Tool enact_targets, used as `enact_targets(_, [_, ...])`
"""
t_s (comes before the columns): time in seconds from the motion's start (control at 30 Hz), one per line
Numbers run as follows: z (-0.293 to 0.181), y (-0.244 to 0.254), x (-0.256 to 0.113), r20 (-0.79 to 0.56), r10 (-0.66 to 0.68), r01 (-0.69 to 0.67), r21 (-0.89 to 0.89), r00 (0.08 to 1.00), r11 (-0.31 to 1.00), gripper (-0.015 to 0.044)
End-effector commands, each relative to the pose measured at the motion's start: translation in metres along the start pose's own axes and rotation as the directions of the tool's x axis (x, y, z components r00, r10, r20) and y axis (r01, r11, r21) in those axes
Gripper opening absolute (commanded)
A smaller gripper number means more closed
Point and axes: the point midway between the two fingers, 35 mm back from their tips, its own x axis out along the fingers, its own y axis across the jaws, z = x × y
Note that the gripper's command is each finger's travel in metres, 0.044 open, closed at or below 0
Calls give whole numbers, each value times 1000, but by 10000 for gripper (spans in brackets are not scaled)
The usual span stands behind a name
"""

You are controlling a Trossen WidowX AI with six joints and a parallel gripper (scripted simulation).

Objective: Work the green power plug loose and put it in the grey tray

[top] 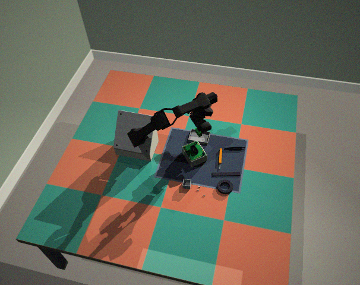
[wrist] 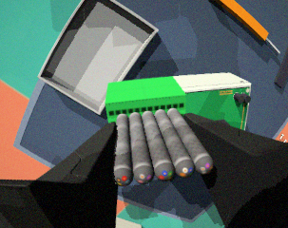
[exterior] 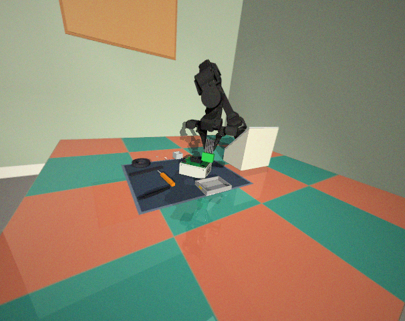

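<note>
Pincer partly open, fingers pressed on the green power plug, which is gripped between them. Plug hangs just below the fingertips, out of its socket, its row of small dark openings showing in the wrist view. Five grey cables run from it, up between the fingers.

Below the pincer and to one side: the circuit board in its white box; dark socket on top, apart from the plug. Near on the other side, also lower: grey tray. Plug is above tray height, not resting in it.

Further from the pincer, on the dark blue mat: orange-handled tool with a slim tip, a slender black tool, and a dark bar. Beyond the board from the pincer, a small grey bin, tiny pale bits beside it, and a black ring at the mat's edge.

Well apart from the pincer, pale slope-topped pedestal under the arm's base. Farthest off, high on the wall, an orange-brown panel.
</note>
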Motion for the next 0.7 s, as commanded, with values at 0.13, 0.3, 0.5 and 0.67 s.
enact_targets(0.13, [14,19,0,1,5,-5,5,1000,1000,0])
enact_targets(0.3, [23,31,0,1,5,-5,6,1000,1000,0])
enact_targets(0.5, [30,40,0,2,6,-6,6,1000,1000,0])
enact_targets(0.67, [30,40,5,2,6,-6,6,1000,1000,0])
